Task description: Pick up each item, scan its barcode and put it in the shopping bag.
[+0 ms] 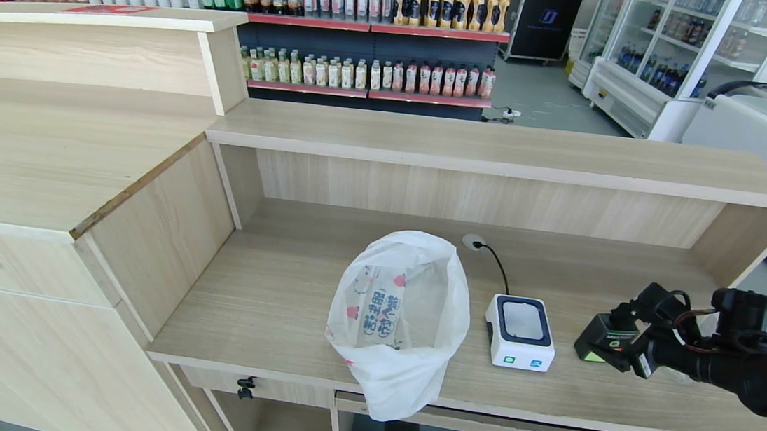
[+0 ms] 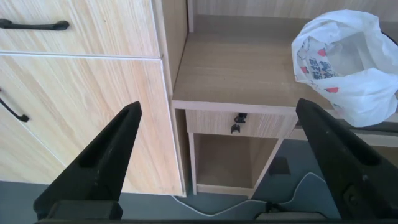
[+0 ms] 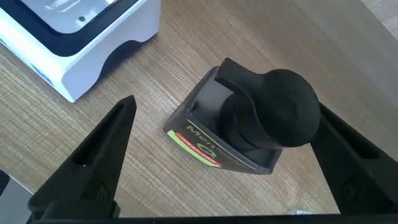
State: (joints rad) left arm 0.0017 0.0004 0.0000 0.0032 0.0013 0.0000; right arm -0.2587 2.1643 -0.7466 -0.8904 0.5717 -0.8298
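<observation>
Wooden counter (image 1: 278, 290) is running wide behind your shopping bag (image 1: 399, 315), which is drooping over the front edge, while your right gripper (image 3: 225, 109) is hanging wide open over the black item (image 3: 249, 134) beside the scanner (image 1: 520, 331) and your left gripper (image 2: 217, 106) is gaping off the front-left corner.

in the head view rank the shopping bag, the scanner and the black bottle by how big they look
1. shopping bag, clearly largest
2. barcode scanner
3. black bottle, smallest as it shows, but it is partly hidden, so its place below the scanner is less sure
</observation>
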